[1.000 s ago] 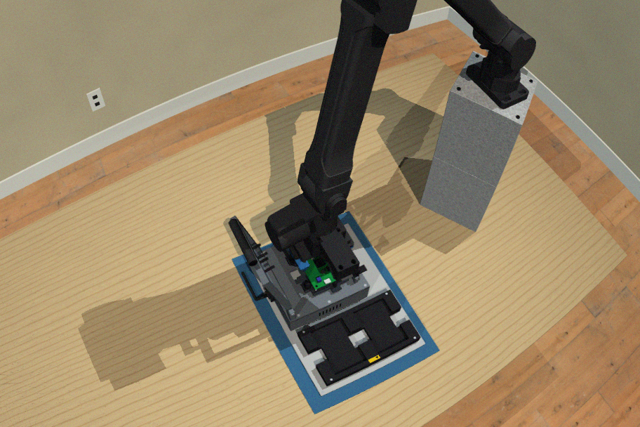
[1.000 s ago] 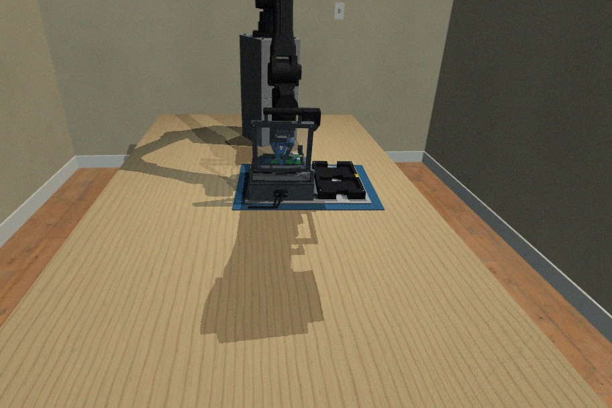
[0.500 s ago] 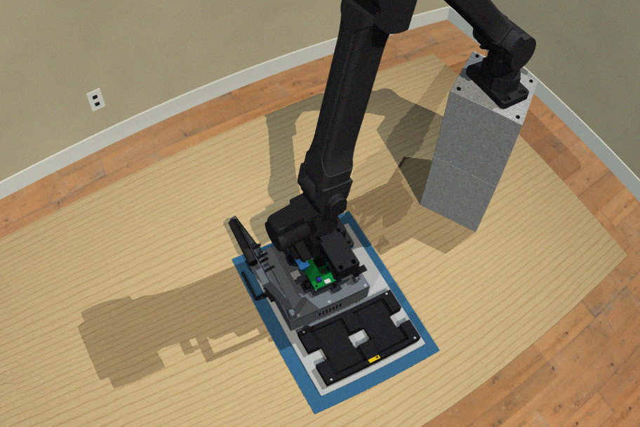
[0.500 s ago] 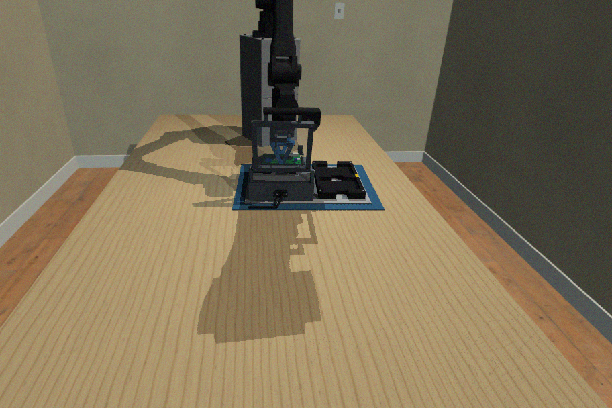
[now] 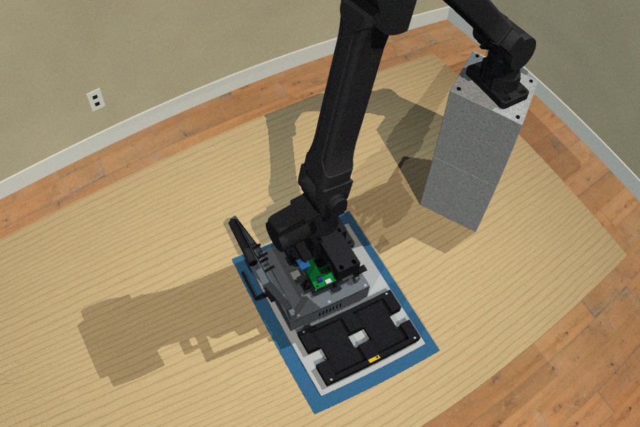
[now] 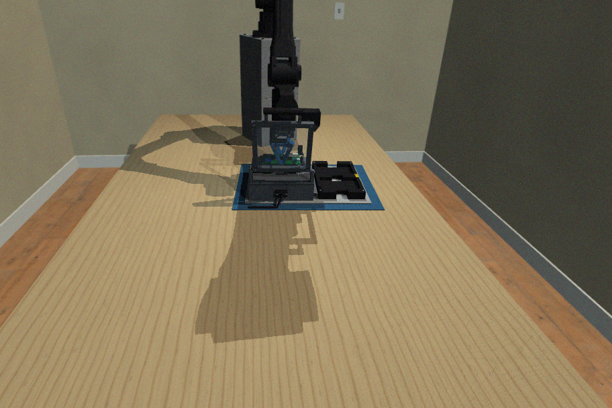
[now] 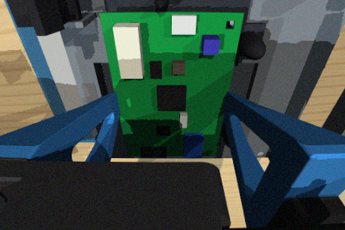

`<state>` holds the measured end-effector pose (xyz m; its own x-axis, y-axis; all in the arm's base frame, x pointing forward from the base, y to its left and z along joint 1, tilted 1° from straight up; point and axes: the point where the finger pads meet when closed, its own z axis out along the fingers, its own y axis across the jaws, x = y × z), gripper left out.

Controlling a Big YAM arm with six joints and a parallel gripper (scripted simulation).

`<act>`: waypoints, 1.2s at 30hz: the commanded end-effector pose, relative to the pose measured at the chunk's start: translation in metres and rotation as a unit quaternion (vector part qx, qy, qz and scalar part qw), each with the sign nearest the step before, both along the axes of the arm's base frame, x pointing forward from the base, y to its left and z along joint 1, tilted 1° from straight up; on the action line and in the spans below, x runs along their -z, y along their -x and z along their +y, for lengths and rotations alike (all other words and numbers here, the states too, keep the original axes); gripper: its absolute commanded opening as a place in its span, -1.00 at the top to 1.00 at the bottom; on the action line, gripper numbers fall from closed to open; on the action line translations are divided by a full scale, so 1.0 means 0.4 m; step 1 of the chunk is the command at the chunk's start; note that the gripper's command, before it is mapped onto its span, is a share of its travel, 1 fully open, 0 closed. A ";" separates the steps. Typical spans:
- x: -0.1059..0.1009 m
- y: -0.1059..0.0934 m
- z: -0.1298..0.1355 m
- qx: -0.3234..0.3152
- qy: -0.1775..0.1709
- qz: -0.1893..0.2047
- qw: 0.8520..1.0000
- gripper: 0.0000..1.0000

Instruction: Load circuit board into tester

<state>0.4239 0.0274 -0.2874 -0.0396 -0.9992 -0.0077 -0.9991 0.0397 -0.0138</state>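
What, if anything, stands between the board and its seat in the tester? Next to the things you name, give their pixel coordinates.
Nothing visible: the lid (image 5: pixel 277 290) (image 6: pixel 254 146) stands open, and the board (image 5: pixel 314 276) (image 6: pixel 296 162) (image 7: pixel 204 85) is over the tester (image 5: pixel 310 317) (image 6: pixel 262 190) (image 7: pixel 295 20). It hides the pins, so I can't rule out a snag underneath.

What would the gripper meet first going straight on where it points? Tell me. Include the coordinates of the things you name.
The gripper (image 7: pixel 171 99) would likely meet the board (image 5: pixel 321 277) (image 7: pixel 197 73) between its fingers, or the tester (image 5: pixel 330 303) (image 6: pixel 279 190) beside it; depth is unclear.
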 end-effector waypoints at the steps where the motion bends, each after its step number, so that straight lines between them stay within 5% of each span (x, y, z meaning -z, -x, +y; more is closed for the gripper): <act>1: 0.013 -0.021 0.013 -0.005 -0.003 -0.010 1.000 -0.45; 36: 0.018 -0.013 0.012 -0.005 -0.003 -0.007 1.000 -0.45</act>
<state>0.4258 0.0275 -0.2893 -0.0395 -0.9992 -0.0081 -0.9991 0.0397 -0.0179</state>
